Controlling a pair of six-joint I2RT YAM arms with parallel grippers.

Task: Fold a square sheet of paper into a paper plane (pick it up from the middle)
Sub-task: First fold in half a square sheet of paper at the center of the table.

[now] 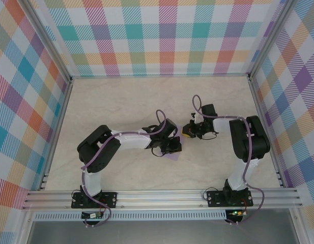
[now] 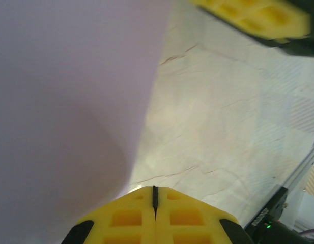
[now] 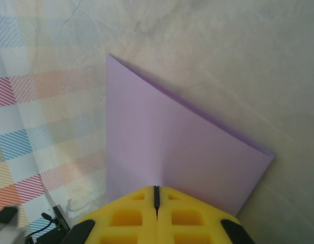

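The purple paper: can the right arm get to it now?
Probably yes. The right gripper, jaws shut, sits right at the near edge of the square sheet of paper, with nothing between. Whether it pinches the paper is unclear.

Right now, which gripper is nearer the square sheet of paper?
Left, narrowly. The left gripper sits right over the square sheet of paper; the right gripper hangs just beyond its far-right side, tips pointing at it.

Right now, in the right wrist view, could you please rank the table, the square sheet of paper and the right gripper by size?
1. table
2. square sheet of paper
3. right gripper, though the frame crops it
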